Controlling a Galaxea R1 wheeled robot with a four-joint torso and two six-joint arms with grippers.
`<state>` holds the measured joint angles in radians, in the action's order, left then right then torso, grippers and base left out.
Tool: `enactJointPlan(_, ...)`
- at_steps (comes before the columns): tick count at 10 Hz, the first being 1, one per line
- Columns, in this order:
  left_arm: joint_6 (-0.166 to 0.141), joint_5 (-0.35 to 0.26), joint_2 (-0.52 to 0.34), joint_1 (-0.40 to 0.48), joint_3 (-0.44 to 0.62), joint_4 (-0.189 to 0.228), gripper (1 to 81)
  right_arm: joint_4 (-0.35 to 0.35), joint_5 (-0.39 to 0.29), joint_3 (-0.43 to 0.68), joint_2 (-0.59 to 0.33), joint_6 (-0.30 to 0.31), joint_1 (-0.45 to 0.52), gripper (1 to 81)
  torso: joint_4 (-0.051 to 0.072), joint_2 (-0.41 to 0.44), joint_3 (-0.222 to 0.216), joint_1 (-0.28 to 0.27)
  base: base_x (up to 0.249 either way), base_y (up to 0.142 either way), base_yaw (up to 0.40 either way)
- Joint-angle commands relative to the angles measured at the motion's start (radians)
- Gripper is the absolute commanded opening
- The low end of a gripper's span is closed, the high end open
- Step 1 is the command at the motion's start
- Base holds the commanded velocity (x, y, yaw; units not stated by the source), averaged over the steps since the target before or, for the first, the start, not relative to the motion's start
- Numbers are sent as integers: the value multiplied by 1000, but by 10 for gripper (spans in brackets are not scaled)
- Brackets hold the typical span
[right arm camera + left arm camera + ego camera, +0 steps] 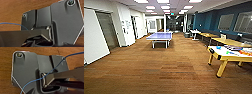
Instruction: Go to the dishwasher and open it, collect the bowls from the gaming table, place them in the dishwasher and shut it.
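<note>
The gaming table [223,58] stands at the right of the head view, with a white top, yellow sides and legs, and a black slot at its near end. A small blue bowl [218,47] sits on its top near the far edge. A smaller green bowl [227,52] lies closer to the middle. Other colourful items are spread further right on the top. The dishwasher is out of view. Both wrist views look down past the robot's dark plate at the brown wood floor, and a thin blue cable [37,79] crosses in front.
A blue ping-pong table [159,36] stands mid-hall ahead. Yellow-topped tables [230,42] line the dark blue wall on the right, with a white table [195,32] beyond. White walls and a grey door [107,30] run along the left. Wide wood floor [166,67] lies ahead.
</note>
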<state>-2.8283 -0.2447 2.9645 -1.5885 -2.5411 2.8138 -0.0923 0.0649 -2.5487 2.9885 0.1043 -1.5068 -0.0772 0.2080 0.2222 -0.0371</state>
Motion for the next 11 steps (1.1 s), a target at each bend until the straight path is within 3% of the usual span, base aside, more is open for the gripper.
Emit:
enactJointPlan(1, -52, -73, -4, 38, 7, 66, 811, -9, -45, 10, 5, -5, 52, 811, 0, 0, 0, 0, 225, 0, 0)
enactJointPlan(11, -52, -84, 6, 40, 8, 66, 811, -40, -46, 12, 0, -8, 53, 811, 0, 0, 0, 0, 210, 0, 0)
